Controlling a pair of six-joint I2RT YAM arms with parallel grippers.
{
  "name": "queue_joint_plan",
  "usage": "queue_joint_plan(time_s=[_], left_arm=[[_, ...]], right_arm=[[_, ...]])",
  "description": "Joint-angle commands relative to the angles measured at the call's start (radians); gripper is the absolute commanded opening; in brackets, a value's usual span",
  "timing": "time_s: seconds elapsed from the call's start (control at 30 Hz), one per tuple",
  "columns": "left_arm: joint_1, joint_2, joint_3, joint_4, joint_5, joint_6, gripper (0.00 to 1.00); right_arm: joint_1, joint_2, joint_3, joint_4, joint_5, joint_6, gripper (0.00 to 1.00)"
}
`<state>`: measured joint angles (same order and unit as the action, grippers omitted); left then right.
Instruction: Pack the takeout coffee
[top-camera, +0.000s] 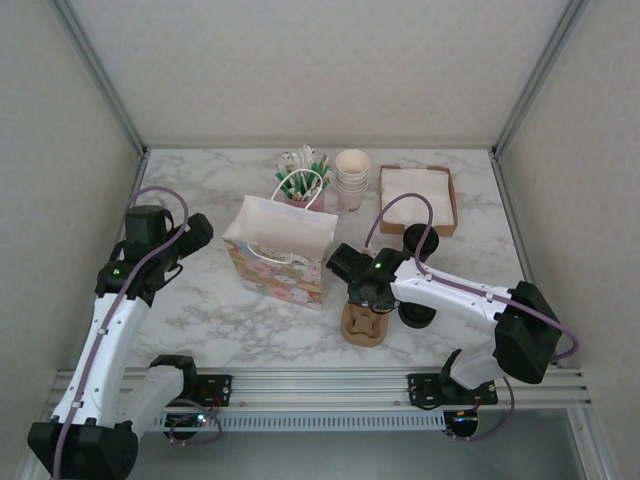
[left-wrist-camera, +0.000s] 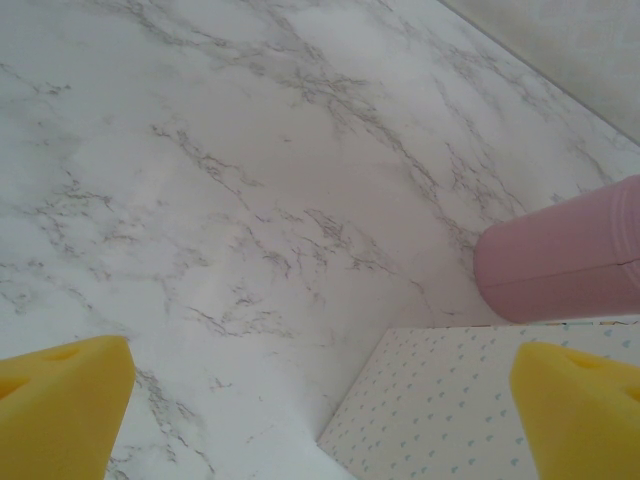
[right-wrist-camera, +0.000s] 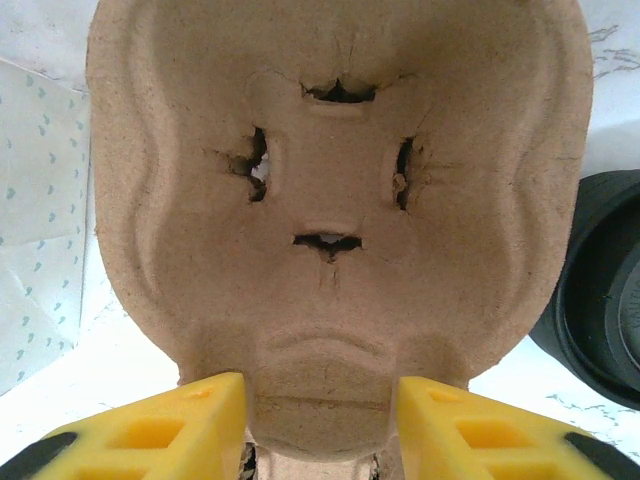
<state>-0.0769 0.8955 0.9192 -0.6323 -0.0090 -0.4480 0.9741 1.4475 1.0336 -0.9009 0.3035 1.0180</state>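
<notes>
A brown moulded-pulp cup carrier (top-camera: 363, 324) lies on the marble table, just right of the paper gift bag (top-camera: 280, 250). My right gripper (top-camera: 362, 298) reaches down towards it. In the right wrist view its yellow fingers (right-wrist-camera: 190, 420) are on both sides of the cup carrier's (right-wrist-camera: 330, 200) narrow neck, right gripper (right-wrist-camera: 320, 420) part open above it. The takeout coffee (top-camera: 420, 238), a dark-lidded cup, stands beyond the right arm near the napkin tray. My left gripper (top-camera: 195, 232) hangs open at the bag's left side, left gripper (left-wrist-camera: 325, 420) empty above the bag's dotted wall (left-wrist-camera: 450, 400).
A low black round item (top-camera: 417, 315) (right-wrist-camera: 600, 300) sits close to the carrier's right, partly under the right arm. Stacked cream cups (top-camera: 352, 175), a pink holder (left-wrist-camera: 560, 260) of sticks (top-camera: 300, 165) and a napkin tray (top-camera: 418, 195) line the back.
</notes>
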Motion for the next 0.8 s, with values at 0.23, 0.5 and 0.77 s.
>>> queue_joint_plan(time_s=[0.23, 0.5, 0.77], left_arm=[[-0.003, -0.006, -0.01, -0.016, 0.008, 0.003, 0.96], [-0.004, -0.006, -0.009, -0.016, 0.009, 0.002, 0.96], [-0.003, -0.007, -0.01, -0.015, 0.007, 0.003, 0.96]], right_arm=[[0.012, 0.025, -0.011, -0.004, 0.017, 0.012, 0.45], [0.012, 0.014, -0.001, -0.016, 0.025, 0.01, 0.4], [0.012, -0.068, 0.024, -0.026, 0.06, -0.019, 0.38]])
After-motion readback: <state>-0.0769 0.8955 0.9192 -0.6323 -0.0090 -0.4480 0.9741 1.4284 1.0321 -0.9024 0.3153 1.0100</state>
